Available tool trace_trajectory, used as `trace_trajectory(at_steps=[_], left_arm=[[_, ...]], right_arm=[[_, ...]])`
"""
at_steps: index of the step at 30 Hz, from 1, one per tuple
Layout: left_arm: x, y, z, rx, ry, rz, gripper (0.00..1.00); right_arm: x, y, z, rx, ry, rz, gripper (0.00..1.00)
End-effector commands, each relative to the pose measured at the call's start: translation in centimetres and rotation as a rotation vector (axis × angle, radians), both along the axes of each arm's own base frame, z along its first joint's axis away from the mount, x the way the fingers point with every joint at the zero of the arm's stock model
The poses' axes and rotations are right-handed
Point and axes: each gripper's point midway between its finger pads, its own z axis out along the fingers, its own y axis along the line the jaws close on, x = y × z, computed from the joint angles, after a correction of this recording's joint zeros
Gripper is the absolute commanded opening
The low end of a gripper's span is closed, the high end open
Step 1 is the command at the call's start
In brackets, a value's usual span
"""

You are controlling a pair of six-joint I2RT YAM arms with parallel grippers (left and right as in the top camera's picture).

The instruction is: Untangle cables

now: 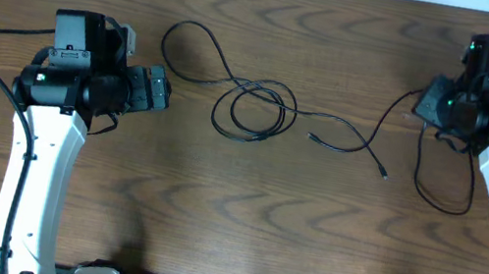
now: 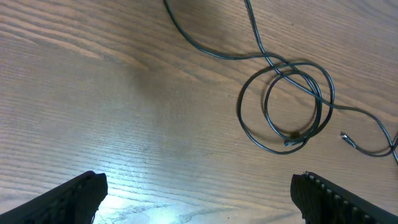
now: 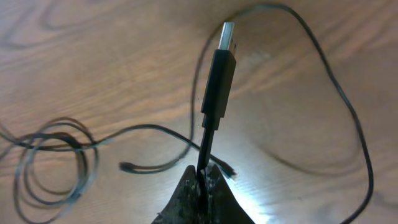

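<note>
1. Pinching the thin black flexible cable [image 3: 207, 140] just below its long black USB plug [image 3: 219, 68] with the metal tip: right gripper [image 3: 202, 177], jaws pressed together on the cord, plug standing clear above the fingers.
2. Hovering at the left side of the brown wood-grain table [image 1: 227, 244]: left gripper [image 1: 162, 93], jaws spread wide, nothing between them.
3. Lying mid-table between the two arms: the double-ringed coil [image 2: 287, 142] of black cord, with one long stray loop running off toward the left arm and a small loose plug end [image 1: 384, 172] resting apart on the right-hand side. Hard to tell whether one black cord or two. No white cord to be made out in any view.
4. Judged the step in hand: drawing the held end away from the coil. Best done slowly and low over the wood, pulling outward from the rings and watching for a ring cinching into a knot rather than opening; ease off at the first sign of tightening.
5. Probably worth lowering the open left gripper onto the coil to pin or lift one ring, to stop the whole bundle dragging along behind the pull.
6. Better to keep the pinch close beside the plug, for control of the free end.
7. Containers: none in view, neither tray, box nor bin, so nothing held in any.
</note>
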Motion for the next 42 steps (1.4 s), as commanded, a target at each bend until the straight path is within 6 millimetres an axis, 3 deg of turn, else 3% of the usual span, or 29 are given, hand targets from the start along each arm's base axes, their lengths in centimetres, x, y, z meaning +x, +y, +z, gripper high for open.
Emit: trace_trajectory(at_steps=[1,3,10,17,26,31,40,42], left_arm=[[-0.3,-0.1,0.3,-0.018,-0.005,0.018,0.99],[-0.2,-0.1,0.3,-0.017,-0.006,0.018,0.99],[-0.2,0.0,0.3,-0.016,-0.006,0.017,0.99],[-0.2,0.0,0.3,-0.012,-0.007,0.011,0.99],[-0.2,0.0,0.3,-0.012,-0.007,0.011,0.99],[-0.2,0.0,0.3,-0.010,-0.008,0.008,0.99],[-0.2,0.0,0.3,-0.010,-0.008,0.008,0.99],[-0.2,0.0,0.3,-0.010,-0.008,0.008,1.00]], right_arm=[[0.3,-0.6,-0.8,-0.033,0.030,-0.014,0.01],[0.5,-0.2,-1.9,-0.025,0.061,-0.023,0.01],[0.6,3.2,-8.8,0.006,0.259,-0.020,0.01],[0.6,6.6,-12.9,-0.007,0.346,0.043,0.01],[-0.3,8.9,-15.4,-0.027,0.400,0.056,0.01],[-0.8,8.7,-17.0,-0.052,0.443,0.032,0.01],[-1.5,7.1,-17.4,-0.118,0.464,-0.057,0.01],[-1.5,6.7,-17.4,-0.134,0.462,-0.074,0.08]])
